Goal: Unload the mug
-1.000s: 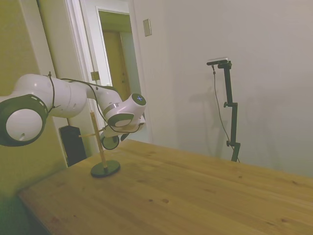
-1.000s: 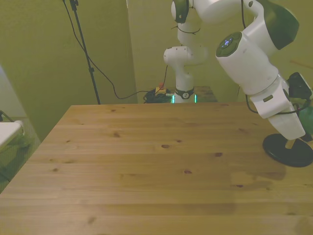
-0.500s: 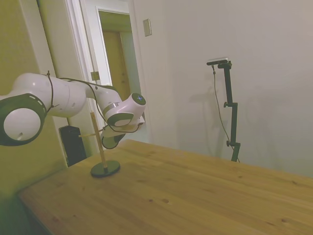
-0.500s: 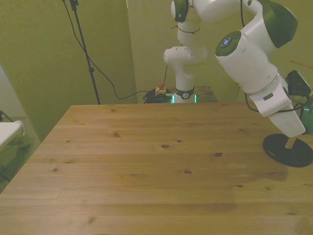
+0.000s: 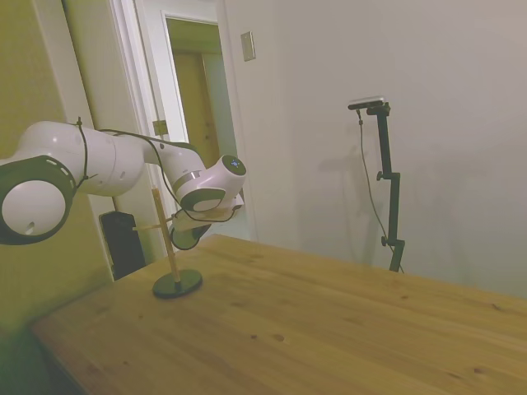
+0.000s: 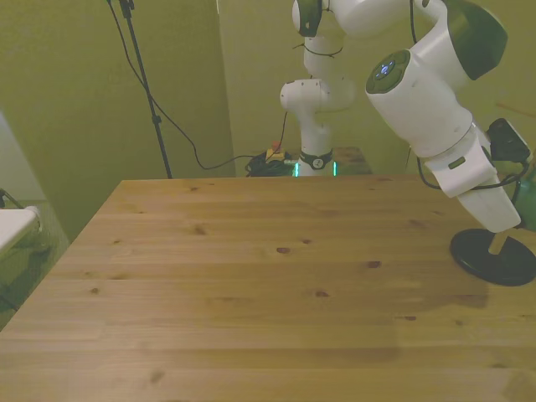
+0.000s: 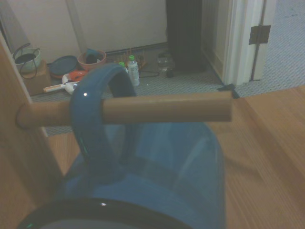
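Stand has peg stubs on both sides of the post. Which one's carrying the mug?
The stub on the side view's right of the post: the mug has its handle looped over it in the wrist view. The left stub is bare.

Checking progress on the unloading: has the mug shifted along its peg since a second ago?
No, not visibly. In the side view the mug sits in about the same place as before, handle looped on the peg.

All three pictures are dim and grainy, the side and front views yellow-green in cast. In the side view the brightest patch is the doorway [image 5: 193, 99], and the arm [image 6: 435, 109] throws a soft shadow on the table [image 6: 251, 285]. The wrist view is soft, with small glints on the mug [image 7: 157, 167].
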You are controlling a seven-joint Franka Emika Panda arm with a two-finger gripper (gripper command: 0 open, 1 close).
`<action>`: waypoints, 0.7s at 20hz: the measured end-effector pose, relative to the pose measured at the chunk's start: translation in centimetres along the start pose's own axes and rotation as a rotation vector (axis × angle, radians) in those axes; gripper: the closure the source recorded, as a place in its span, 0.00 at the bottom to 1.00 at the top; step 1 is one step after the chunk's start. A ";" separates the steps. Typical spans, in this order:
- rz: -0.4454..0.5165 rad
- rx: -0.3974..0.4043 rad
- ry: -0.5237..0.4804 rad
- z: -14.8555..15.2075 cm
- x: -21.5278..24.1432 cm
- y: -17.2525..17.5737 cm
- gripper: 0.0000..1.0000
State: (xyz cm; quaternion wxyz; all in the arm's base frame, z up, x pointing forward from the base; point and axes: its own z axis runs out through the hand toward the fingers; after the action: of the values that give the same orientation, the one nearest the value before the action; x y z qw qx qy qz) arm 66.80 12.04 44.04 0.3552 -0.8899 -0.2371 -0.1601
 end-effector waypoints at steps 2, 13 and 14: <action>0.001 0.001 0.001 0.0 0.0 0.0 1.00; 0.003 0.006 0.018 -0.8 0.0 -0.7 1.00; 0.004 0.007 0.021 -0.9 0.0 -0.7 1.00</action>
State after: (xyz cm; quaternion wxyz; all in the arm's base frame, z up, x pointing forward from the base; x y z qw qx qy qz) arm 66.28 11.83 45.10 0.3609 -0.8875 -0.2321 -0.1680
